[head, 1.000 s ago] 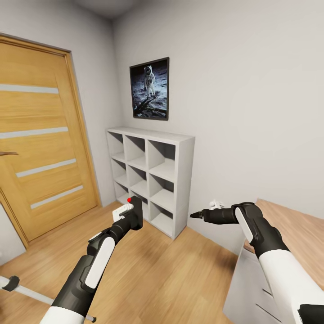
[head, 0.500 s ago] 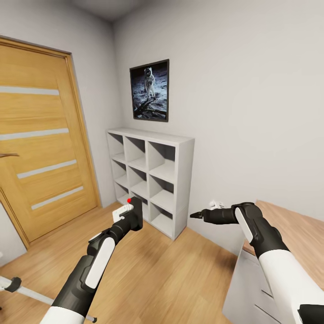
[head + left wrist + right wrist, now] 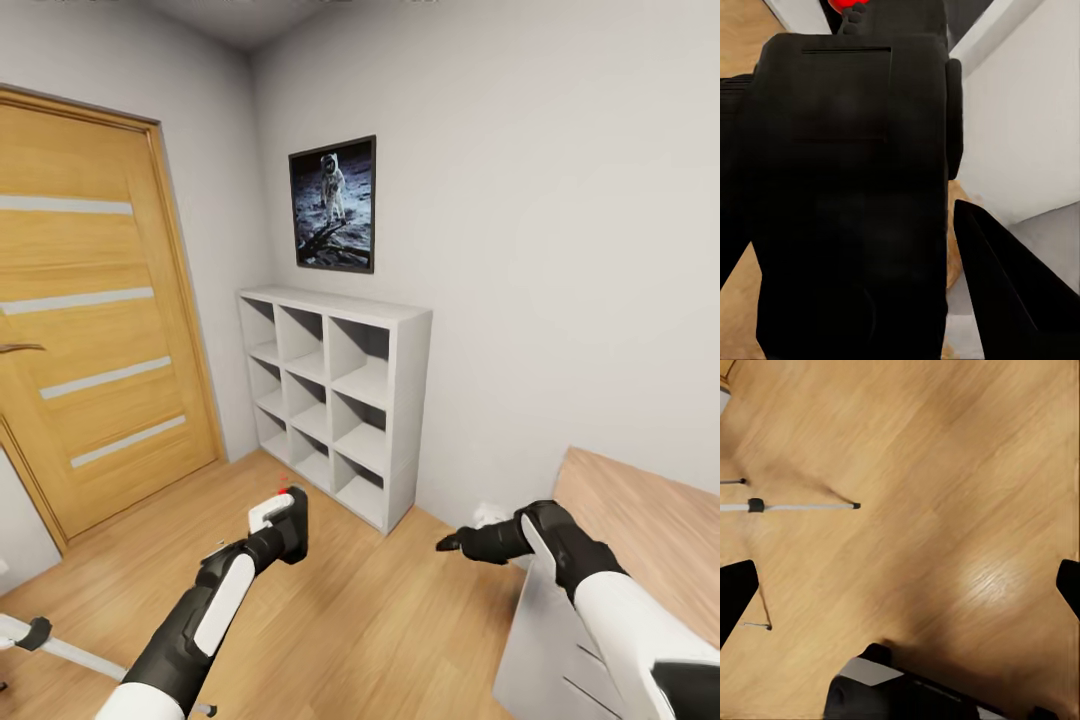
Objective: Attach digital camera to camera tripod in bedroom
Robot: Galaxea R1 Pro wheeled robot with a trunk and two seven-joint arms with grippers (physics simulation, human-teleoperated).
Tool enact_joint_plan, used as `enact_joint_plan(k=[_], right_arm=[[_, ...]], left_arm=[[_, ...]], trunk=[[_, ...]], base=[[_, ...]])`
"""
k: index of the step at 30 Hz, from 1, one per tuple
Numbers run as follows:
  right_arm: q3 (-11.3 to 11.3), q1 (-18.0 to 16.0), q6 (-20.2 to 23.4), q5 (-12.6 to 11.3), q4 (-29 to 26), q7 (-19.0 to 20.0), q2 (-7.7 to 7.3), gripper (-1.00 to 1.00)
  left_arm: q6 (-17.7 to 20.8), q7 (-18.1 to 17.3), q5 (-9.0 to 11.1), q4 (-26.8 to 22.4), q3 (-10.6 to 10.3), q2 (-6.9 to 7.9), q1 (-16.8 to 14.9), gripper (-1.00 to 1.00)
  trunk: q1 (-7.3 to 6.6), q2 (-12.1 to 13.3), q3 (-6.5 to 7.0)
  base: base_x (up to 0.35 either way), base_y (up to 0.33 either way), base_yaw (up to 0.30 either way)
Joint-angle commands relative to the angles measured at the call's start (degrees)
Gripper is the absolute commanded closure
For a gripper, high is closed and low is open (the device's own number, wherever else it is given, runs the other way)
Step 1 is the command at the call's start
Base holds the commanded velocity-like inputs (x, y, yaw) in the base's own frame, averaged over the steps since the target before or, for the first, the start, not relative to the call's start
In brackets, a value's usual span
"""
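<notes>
We stood in the bedroom, facing the oak door (image 3: 90, 320) with its pale stripes, the white cube shelves (image 3: 335, 395) against the grey wall and a framed astronaut picture (image 3: 333, 203) above them.

Our left gripper (image 3: 285, 515) was held out low over the wood floor (image 3: 380, 620), in front of the shelves. The digital camera (image 3: 851, 187) sat between its jaws, which were clamped on the black body: in the left wrist view the body crowded the space between the fingers, with its red dot (image 3: 844, 6) at the far end and one dark finger (image 3: 1009, 292) just beside it. In the head view a trace of that red showed above the gripper.

Our right gripper (image 3: 450, 544) reached forward near the corner of the wooden table (image 3: 650, 530). The head view showed it as a closed dark tip, but in the right wrist view the jaws stood wide apart with nothing between them.

The camera tripod (image 3: 791, 506) stood on the floor well apart from both grippers; the right wrist view showed its silver legs and black feet, and one leg (image 3: 60, 650) crossed the lower left corner of the head view.
</notes>
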Motion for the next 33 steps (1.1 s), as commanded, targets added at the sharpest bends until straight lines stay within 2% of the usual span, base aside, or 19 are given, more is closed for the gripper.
enact_joint_plan(k=[1,2,3,4,5,6,9,10,12,14,16,17,19,22,24,33], right_arm=[[0.02,-0.05,-1.21,0.96,2.21,0.04,0.00,-1.00],[0.02,-0.05,-4.61,3.57,7.05,0.01,0.07,-1.00],[0.02,-0.05,-6.46,4.94,9.62,-0.01,0.09,-1.00],[-0.02,-0.05,-16.61,11.12,22.84,-0.46,0.11,-1.00],[-0.03,-0.03,-18.70,12.05,24.76,-0.70,0.11,-1.00],[-0.04,0.16,-22.45,13.46,27.30,-1.42,0.00,-1.00],[-0.05,2.55,-27.56,14.95,29.90,-3.79,-0.39,-1.00],[-0.06,4.68,-29.08,15.33,30.56,-5.45,-0.53,-1.00],[-0.10,12.49,-32.05,15.86,31.21,-10.86,-0.78,-1.00],[-0.15,16.17,-34.09,15.97,31.36,-13.35,-0.83,-1.00],[-0.28,21.81,-39.45,15.94,31.57,-17.49,-0.86,-1.00],[-0.32,22.87,-40.91,15.91,31.60,-18.42,-0.86,-1.00],[-0.48,25.95,-46.48,15.84,31.68,-21.66,-0.87,-1.00],[-0.53,27.31,-49.08,15.81,31.70,-23.26,-0.87,-1.00],[-0.58,28.79,-51.48,15.79,31.79,-24.67,-0.97,-1.00],[-0.59,29.60,-52.24,15.79,31.81,-25.02,-1.05,-1.00]], left_arm=[[0.03,0.42,0.63,2.02,-0.07,0.10,-0.06,1.00],[-0.22,0.29,0.67,6.46,-0.04,0.23,-0.06,1.00],[-0.36,0.22,0.68,8.82,-0.03,0.25,-0.06,1.00],[-2.16,-0.03,0.64,21.34,0.21,0.26,-0.06,1.00],[-2.94,-0.05,0.63,23.82,0.22,0.25,-0.06,1.00],[-5.14,-0.09,0.60,28.61,0.24,0.22,-0.04,1.00],[-10.93,-0.13,0.57,37.39,0.15,0.18,-0.05,1.00],[-13.89,-0.14,0.57,41.67,0.10,0.16,-0.05,1.00],[-19.67,-0.15,0.66,51.42,0.01,0.20,0.05,1.00],[-21.55,-0.14,0.71,54.23,-0.02,0.28,0.37,1.00],[-23.72,-0.10,0.74,57.13,-0.05,0.38,2.30,1.00],[-24.02,-0.09,0.74,57.53,-0.06,0.38,2.88,1.00],[-24.78,-0.13,0.74,58.48,-0.07,0.18,4.75,1.00],[-25.05,-0.14,0.74,58.80,-0.07,-0.02,5.88,1.00],[-25.34,-0.15,0.79,59.07,-0.07,0.05,8.71,1.00],[-25.42,-0.10,0.82,59.21,-0.07,0.75,10.72,1.00]], trunk=[[-0.21,0.32,0.09],[-0.43,0.72,0.27],[-0.65,1.12,0.45],[-0.87,1.52,0.63],[-1.09,1.92,0.81],[-1.31,2.32,0.99],[-1.97,3.53,1.53],[-2.19,3.93,1.71],[-2.63,4.73,2.07],[-3.07,5.53,2.43],[-3.51,6.34,2.79],[-3.72,6.74,2.97],[-4.16,7.54,3.33],[-4.82,8.74,3.86],[-5.26,9.54,4.22],[-7.24,13.15,5.84]], base=[[0.000,0.000,0.000],[0.000,0.000,0.000],[0.000,0.000,0.000],[0.000,0.000,0.000],[0.000,0.000,0.000],[0.000,0.000,0.000],[0.000,0.000,0.000],[0.000,0.000,0.000],[0.000,0.000,0.000],[0.000,0.000,0.000],[0.000,0.000,0.000],[0.000,0.000,0.000],[0.000,0.000,0.000],[0.000,0.000,0.000],[0.000,0.000,0.000],[0.000,0.000,0.000]])
